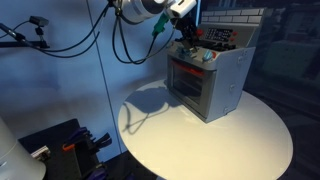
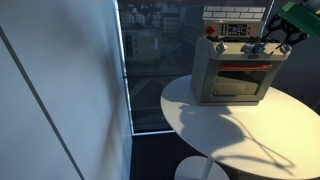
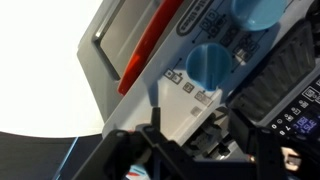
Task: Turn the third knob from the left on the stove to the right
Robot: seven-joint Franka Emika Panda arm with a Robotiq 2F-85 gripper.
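Observation:
The toy stove (image 1: 225,82) (image 2: 236,92) stands on a round white table (image 1: 230,142) (image 2: 225,132). It is silver-grey with a red oven door handle and a row of pale-teal knobs. My gripper (image 1: 186,40) (image 2: 272,42) is at the top front of the stove, near the end of the knob row. In the wrist view two knobs (image 3: 210,62) (image 3: 262,10) show beyond the fingers. My gripper (image 3: 205,140) has its fingers apart with no knob between them.
The table's edge runs close behind the stove. Cables (image 1: 120,40) hang from the arm beside the stove. Black equipment (image 1: 60,148) sits low beside the table. A large window (image 2: 150,50) lies behind the stove.

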